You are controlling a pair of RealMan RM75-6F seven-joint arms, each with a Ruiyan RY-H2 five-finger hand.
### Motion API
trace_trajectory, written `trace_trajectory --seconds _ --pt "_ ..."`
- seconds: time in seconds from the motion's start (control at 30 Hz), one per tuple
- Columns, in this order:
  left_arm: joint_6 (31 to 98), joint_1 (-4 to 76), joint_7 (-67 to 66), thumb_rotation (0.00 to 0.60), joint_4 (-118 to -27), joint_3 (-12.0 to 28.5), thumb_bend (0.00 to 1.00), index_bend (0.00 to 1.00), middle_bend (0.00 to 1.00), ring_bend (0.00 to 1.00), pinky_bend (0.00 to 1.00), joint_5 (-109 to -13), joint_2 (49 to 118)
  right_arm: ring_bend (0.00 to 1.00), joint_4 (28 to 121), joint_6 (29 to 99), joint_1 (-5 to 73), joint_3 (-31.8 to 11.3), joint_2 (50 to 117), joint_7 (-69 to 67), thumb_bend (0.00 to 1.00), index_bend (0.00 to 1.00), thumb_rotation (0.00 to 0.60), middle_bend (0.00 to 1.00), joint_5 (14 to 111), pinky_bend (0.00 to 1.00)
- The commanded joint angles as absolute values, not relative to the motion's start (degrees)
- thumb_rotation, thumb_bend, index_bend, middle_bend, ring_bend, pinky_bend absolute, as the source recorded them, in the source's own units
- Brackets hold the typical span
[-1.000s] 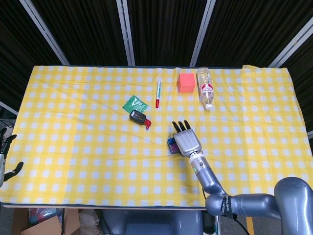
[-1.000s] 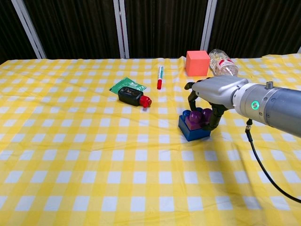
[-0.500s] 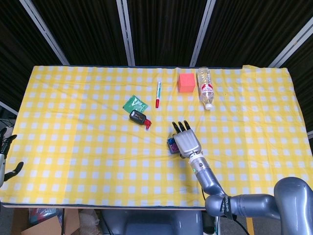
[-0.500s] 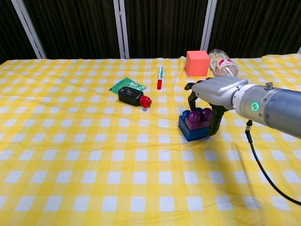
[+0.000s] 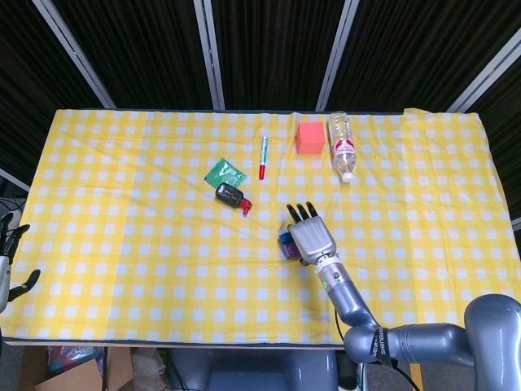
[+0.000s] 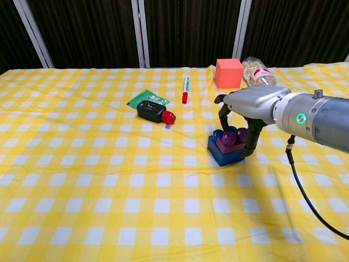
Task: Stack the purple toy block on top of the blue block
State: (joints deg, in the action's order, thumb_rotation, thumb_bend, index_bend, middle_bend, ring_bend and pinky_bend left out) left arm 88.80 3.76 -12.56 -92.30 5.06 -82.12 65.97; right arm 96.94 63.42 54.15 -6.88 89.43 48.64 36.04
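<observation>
A long table under a yellow-and-white checked cloth stands in front of dark curtained panels. Nearest me on the robot's right, the grey arm reaches in, and its right hand arches over the purple toy block, fingers hanging down on either side of it. The purple toy block sits on the blue block, towards that block's right end, and the thing to be released lies at the palm's left edge, between thumb and forefinger. The fingers look loosely curved around the purple piece; whether they press it or stand just clear I cannot tell. From above, the hand hides most of the stack. The left hand is far off at the table's left edge, holding nothing, fingers apart.

Against a second ago, the purple block sits on the blue one as before, the stack turned slightly, and the hand has lifted slightly.

Further back lie a black bottle with a red cap, a green packet, a marker, an orange cube and a water bottle.
</observation>
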Motion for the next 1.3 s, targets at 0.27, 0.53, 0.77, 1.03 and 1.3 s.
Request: trace_trajectory --seconds 0.27,0.53,0.77,1.03,1.3 --pt "88.9 3.7 -12.7 0.6 -92.4 5.1 0.27 0.16 0.01 0.0 0.12 -82.1 65.9 0.0 99.6 64.6 54.1 -7.8 87.8 48.3 0.17 0.0 0.6 0.0 36.5 0.0" --pt "88.8 3.7 -12.8 0.6 -92.4 5.1 0.27 0.16 0.01 0.0 0.12 -81.9 66.0 0.0 101.2 65.1 53.2 -7.7 86.1 47.1 0.17 0.0 0.6 0.0 36.8 0.0" --pt "88.8 3.7 -13.0 0.6 -92.5 5.1 0.27 0.16 0.01 0.0 0.12 -82.0 66.0 0.0 101.3 64.6 52.4 -6.8 85.3 45.9 0.17 0.0 0.6 0.0 37.8 0.0" --pt "89.0 3.7 -13.0 0.6 -92.5 5.2 0.27 0.16 0.01 0.0 0.12 -81.9 66.0 0.0 101.6 64.9 51.5 -5.5 85.4 45.6 0.17 0.0 0.6 0.0 39.1 0.0" --pt "89.2 3.6 -12.7 0.6 -92.5 5.2 0.27 0.16 0.01 0.0 0.12 -82.0 65.9 0.0 101.3 65.0 50.7 -4.7 86.5 44.9 0.17 0.0 0.6 0.0 40.4 0.0"
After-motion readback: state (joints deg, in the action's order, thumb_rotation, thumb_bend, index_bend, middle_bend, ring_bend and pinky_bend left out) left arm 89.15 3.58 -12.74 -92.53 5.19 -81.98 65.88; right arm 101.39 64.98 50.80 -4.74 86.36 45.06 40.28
